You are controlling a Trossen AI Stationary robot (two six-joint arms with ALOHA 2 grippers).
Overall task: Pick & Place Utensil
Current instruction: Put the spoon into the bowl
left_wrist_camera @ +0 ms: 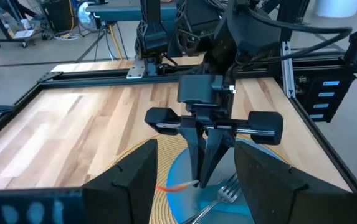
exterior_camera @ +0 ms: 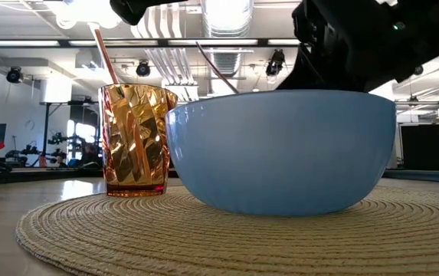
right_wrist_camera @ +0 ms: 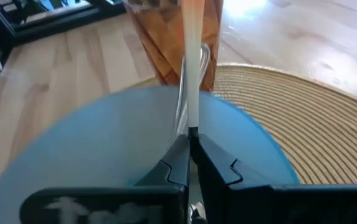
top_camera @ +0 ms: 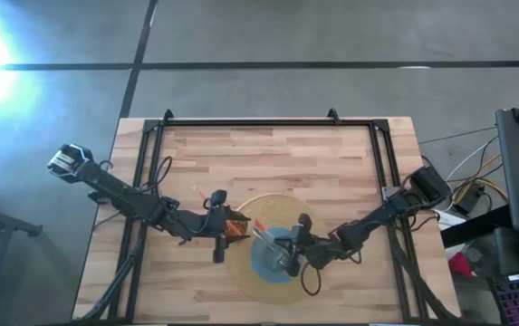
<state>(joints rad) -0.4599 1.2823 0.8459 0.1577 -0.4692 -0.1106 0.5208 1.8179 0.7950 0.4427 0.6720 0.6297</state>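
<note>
Right gripper (left_wrist_camera: 201, 177): over the blue bowl (exterior_camera: 280, 149), fingers pinched tight on the orange-handled utensil (right_wrist_camera: 192, 68).
Utensil: slanting up from the bowl toward the amber cup (exterior_camera: 133, 139); a fork head (left_wrist_camera: 228, 188) shows inside the bowl.
Bowl: on the round woven mat (top_camera: 245, 276), near 6 o'clock on the table (top_camera: 268, 154).
Cup: touching the bowl at its 9 o'clock, a straw (exterior_camera: 106, 55) standing in it.
Left gripper (top_camera: 218, 246): just beside the cup at its 9 o'clock, fingers spread, holding nothing.

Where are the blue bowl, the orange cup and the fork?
blue bowl (exterior_camera: 280, 153): low view, middle of its outer wall.
orange cup (exterior_camera: 133, 138): low view, middle of its ribbed side.
fork (left_wrist_camera: 228, 193): left wrist view, its tines inside the bowl.
</note>
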